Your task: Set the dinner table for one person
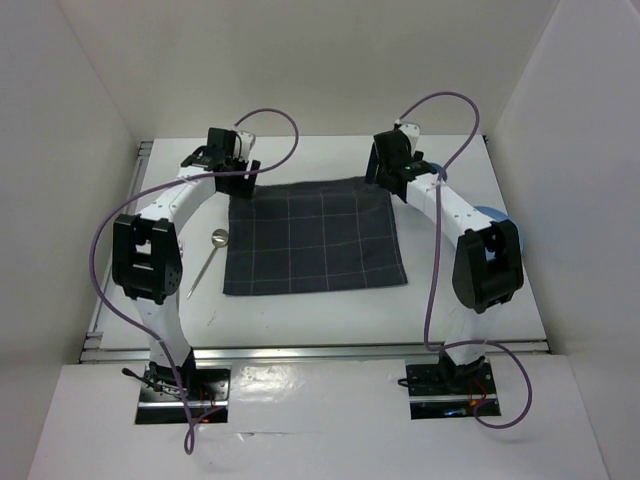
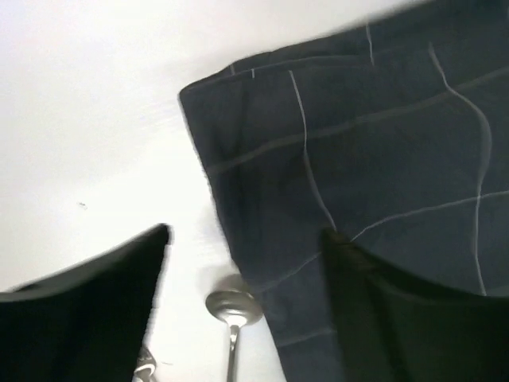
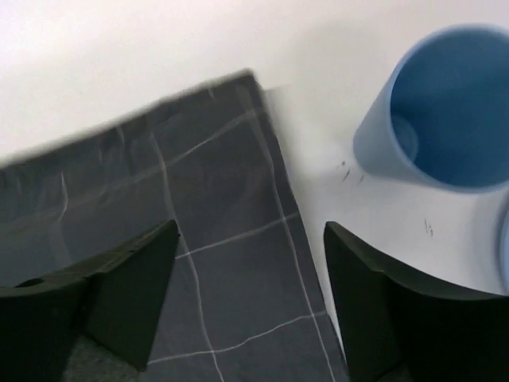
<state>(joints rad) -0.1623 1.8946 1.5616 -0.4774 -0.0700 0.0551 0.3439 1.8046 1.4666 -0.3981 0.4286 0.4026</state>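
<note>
resting on dinner table (image 1: 330, 312): cloth (image 1: 315, 238) (spoon (image 1: 218, 238) beside)

Fabric, metal and plastic on a matt table
The table (image 1: 320, 310) is smooth, matt white. The cloth (image 1: 315, 238) is soft, matt dark grey fabric with thin pale check lines. Left of the cloth, the spoon (image 1: 205, 264) is shiny metal. Right of the cloth, the cup (image 3: 445, 111) looks like smooth blue plastic.

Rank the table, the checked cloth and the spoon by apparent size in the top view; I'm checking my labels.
Largest to smallest:
1. dinner table
2. checked cloth
3. spoon
The gaps are clear, with no close calls.
</note>
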